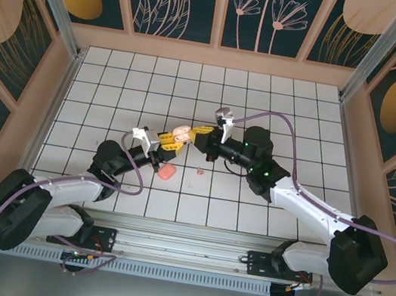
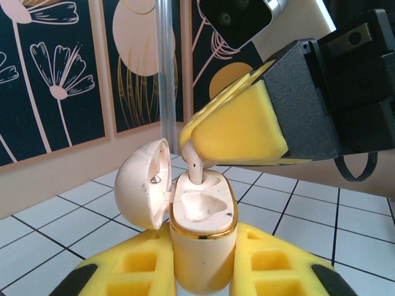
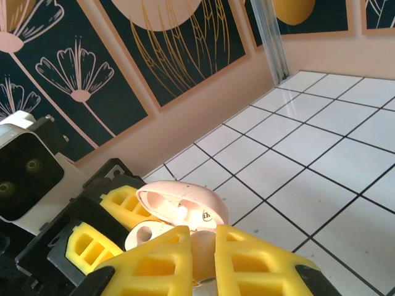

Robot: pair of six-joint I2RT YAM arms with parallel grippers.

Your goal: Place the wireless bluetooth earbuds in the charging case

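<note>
Both hands met nose to nose over the middle of the white tiled worktop point(image 1: 267, 106). The left hand point(image 2: 203, 271) was clamped on the pale pink oval plastic charging case with a gold rim point(image 2: 203, 216) and held it upright between its yellow ribbed fingers point(image 2: 133, 268). The domed lid point(image 2: 145, 185) was swung open to the left.

From above and to the right came the right hand point(image 2: 203, 132), its yellow fingers pressed together on one small pale pink-white plastic earbud point(image 2: 196, 168). The bud's stem pointed down into the far socket of the case, right at the gold rim. How deep it sat I could not tell.

From the right wrist, the open lid lay just beyond the right hand's fingertips.

Down on the worktop, a salmon-pink rounded block point(image 1: 167, 172) lay just beside the left arm, on its near side. A tiny pinkish speck point(image 1: 200, 170) lay on a tile near the right hand — too small to say what it was.
</note>
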